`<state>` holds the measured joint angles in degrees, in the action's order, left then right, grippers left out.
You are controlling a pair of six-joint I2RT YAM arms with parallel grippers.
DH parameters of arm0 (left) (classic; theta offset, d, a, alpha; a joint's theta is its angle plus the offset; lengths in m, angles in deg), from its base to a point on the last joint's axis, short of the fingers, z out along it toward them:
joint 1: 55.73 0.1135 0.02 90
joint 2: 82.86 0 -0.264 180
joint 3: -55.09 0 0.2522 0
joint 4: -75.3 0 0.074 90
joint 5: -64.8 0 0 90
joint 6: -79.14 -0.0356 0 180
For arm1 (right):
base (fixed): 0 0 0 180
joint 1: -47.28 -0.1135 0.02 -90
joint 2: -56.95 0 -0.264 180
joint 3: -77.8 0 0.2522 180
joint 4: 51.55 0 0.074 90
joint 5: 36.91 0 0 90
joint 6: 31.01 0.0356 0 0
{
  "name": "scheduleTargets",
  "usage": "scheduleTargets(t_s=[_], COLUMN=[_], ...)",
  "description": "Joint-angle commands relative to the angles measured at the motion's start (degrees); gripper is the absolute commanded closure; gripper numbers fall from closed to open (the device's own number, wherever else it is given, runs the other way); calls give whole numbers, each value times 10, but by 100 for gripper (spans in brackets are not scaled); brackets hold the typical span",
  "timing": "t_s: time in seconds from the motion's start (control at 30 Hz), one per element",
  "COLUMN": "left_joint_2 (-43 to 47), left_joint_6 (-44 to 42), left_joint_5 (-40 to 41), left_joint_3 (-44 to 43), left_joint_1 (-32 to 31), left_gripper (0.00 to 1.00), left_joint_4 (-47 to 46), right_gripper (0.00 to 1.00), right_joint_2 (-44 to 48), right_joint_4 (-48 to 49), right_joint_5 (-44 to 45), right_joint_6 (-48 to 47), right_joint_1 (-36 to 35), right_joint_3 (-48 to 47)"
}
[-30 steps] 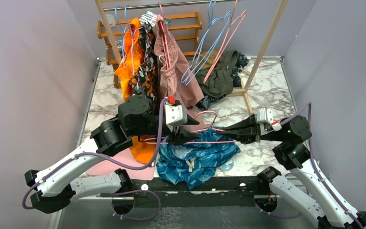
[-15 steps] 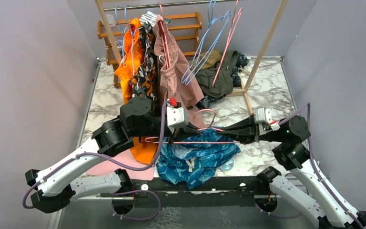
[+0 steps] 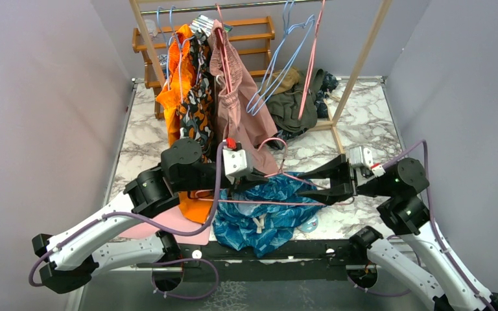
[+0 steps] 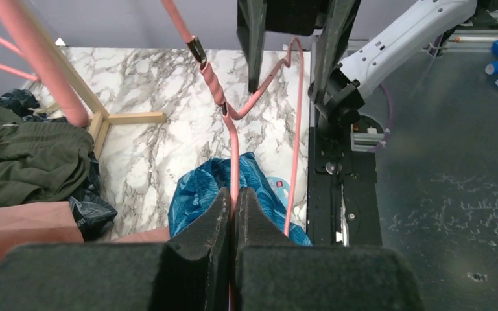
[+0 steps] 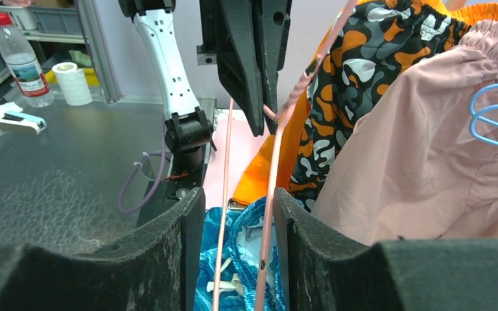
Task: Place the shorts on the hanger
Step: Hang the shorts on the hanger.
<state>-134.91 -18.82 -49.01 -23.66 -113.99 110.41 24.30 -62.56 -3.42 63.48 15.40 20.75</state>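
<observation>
The teal leaf-print shorts (image 3: 266, 212) lie bunched at the table's near edge, white drawstring up. They also show in the left wrist view (image 4: 202, 189) and the right wrist view (image 5: 243, 249). The pink hanger (image 3: 279, 203) is held over them, hook (image 3: 273, 144) pointing away. My left gripper (image 3: 258, 181) is shut on one pink hanger wire (image 4: 233, 152). My right gripper (image 3: 306, 185) faces it from the right, open. Two hanger wires (image 5: 272, 175) pass between its fingers (image 5: 191, 220), and I cannot tell whether the pads touch them.
A metal rail at the back holds orange-black shorts (image 3: 191, 91), dusty-pink shorts (image 3: 237, 97), light blue hangers (image 3: 285, 58) and another pink hanger (image 3: 311, 65). An olive garment pile (image 3: 295, 103) lies behind. A wooden post (image 3: 356, 71) stands back right. A pink cloth (image 3: 162, 227) lies near left.
My right gripper's fingers have spread open round the hanger. The left gripper has lowered slightly. The pink hanger on the rail has swung back to hang straight.
</observation>
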Motion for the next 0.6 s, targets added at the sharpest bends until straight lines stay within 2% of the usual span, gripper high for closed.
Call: scheduleTargets(t_s=[0.0,0.17,0.27,0.43,0.57], left_joint_2=[36,64,76,90,94], left_joint_6=[2,18,25,36,44], left_joint_5=[53,50,51,53,59], left_joint_3=[38,76,85,97,111], left_joint_1=[3,3,3,3,4], left_gripper=[100,100,100,100,100], left_joint_4=[-32,-57,-64,-73,-82], right_gripper=[54,54,53,51,43], right_joint_2=[10,-13,-29,-86,-134], right_joint_4=[-58,-62,-73,-117,-147], right_joint_5=[-12,64,112,209,284], right_joint_6=[16,48,33,-14,-28], right_joint_1=[-9,-32,-51,-133,-191], right_joint_3=[-42,-43,-52,-101,-148])
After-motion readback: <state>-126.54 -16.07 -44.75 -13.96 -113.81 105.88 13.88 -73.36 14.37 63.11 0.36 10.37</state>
